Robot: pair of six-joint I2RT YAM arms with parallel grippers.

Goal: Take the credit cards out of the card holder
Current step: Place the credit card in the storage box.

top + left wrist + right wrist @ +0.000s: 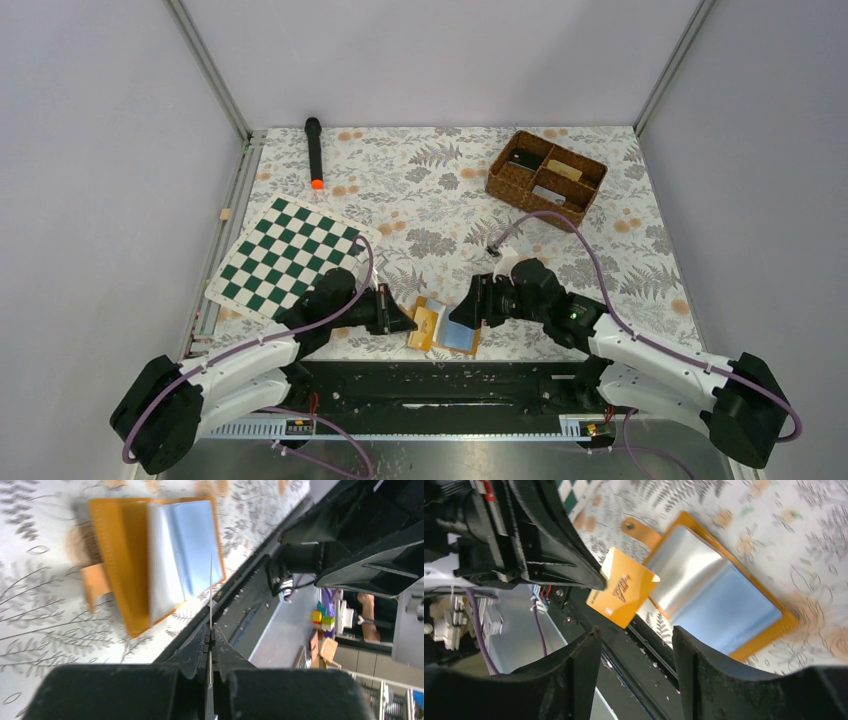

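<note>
The orange-tan card holder [478,343] [117,575] [776,627] lies open on the floral cloth at the near edge. A light blue credit card [462,335] [197,545] [734,615] sits in one half under a clear sleeve. My left gripper [408,322] [210,627] is shut on a beige-orange printed credit card [424,326] [621,587], which is out of the holder at its left edge. That card shows edge-on [210,590] in the left wrist view. My right gripper [472,310] [636,635] hangs open over the holder's right side with nothing between its fingers.
A green-and-white chessboard [285,255] lies at the left. A brown wicker compartment basket [545,178] stands at the back right. A black stick with an orange tip [314,152] lies at the back left. The black base rail [440,385] runs just in front of the holder.
</note>
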